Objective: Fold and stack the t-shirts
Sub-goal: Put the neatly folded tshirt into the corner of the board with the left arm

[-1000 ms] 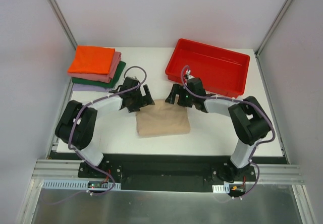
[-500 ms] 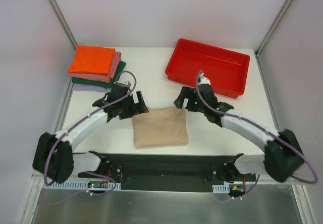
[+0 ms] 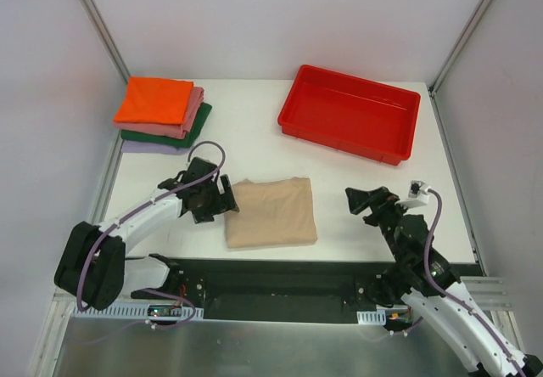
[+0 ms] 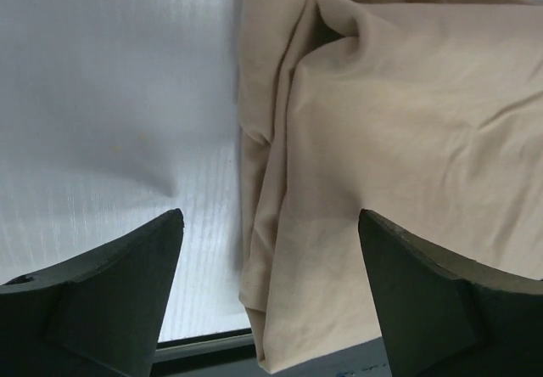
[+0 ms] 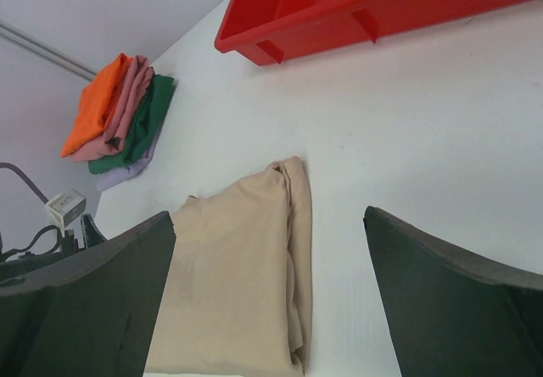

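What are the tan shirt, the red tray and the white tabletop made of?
The tan shirt looks like soft matte cloth: it creases and lies in limp folds. The red tray seems moulded plastic, smooth and slightly glossy, with ribs under its rim. The white tabletop shows fine parallel lines, perhaps fluted plastic sheet.

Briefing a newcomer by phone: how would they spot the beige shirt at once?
On the white table, look near the front edge, just beside the left gripper. The beige t-shirt lies there folded and alone, while the other shirts, orange on top, sit stacked in the far left corner.
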Tool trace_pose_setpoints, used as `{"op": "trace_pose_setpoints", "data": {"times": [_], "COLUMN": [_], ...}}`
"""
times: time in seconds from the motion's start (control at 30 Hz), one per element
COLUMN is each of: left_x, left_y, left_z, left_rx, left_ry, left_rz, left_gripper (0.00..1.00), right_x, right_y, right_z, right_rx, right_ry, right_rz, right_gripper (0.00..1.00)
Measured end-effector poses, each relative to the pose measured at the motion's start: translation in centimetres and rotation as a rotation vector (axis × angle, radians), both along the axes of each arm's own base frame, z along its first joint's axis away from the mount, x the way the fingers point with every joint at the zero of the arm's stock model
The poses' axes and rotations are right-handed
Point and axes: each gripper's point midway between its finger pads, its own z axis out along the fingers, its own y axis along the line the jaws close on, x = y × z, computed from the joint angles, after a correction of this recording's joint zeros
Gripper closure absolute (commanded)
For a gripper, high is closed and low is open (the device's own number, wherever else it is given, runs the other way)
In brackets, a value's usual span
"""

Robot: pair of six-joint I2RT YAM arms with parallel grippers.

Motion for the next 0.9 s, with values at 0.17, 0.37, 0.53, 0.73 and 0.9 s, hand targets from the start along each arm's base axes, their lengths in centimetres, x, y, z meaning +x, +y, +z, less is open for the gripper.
{"op": "trace_pose_setpoints", "data": {"times": [0.17, 0.37, 0.53, 0.73, 0.9], "left_x": [-0.2, 0.5, 1.2, 2.8, 5.5], "left_y": [-0.2, -2.4, -5.2, -6.3, -5.1], "left_z": [-1.9, -2.3, -2.8, -2.7, -1.4], "left_rx": [0.011, -0.053, -0.071, 0.000, 0.173], "left_ry": [0.073, 0.085, 0.106, 0.120, -0.006], "left_rz": [0.015, -0.006, -0.059, -0.084, -0.159], "left_gripper": [0.31, 0.50, 0.99, 1.00, 1.00], "right_x": [0.2, 0.7, 0.7, 0.8, 1.0], "right_y": [0.0, 0.5, 0.7, 0.5, -0.1], "right_z": [-1.7, -4.8, -5.9, -4.9, -3.8], "right_rx": [-0.063, -0.156, -0.179, -0.158, -0.152], "right_ry": [0.081, 0.215, 0.257, 0.220, 0.172], "right_rz": [-0.005, -0.004, -0.001, -0.010, -0.037], "right_gripper": [0.04, 0.04, 0.04, 0.04, 0.04]}}
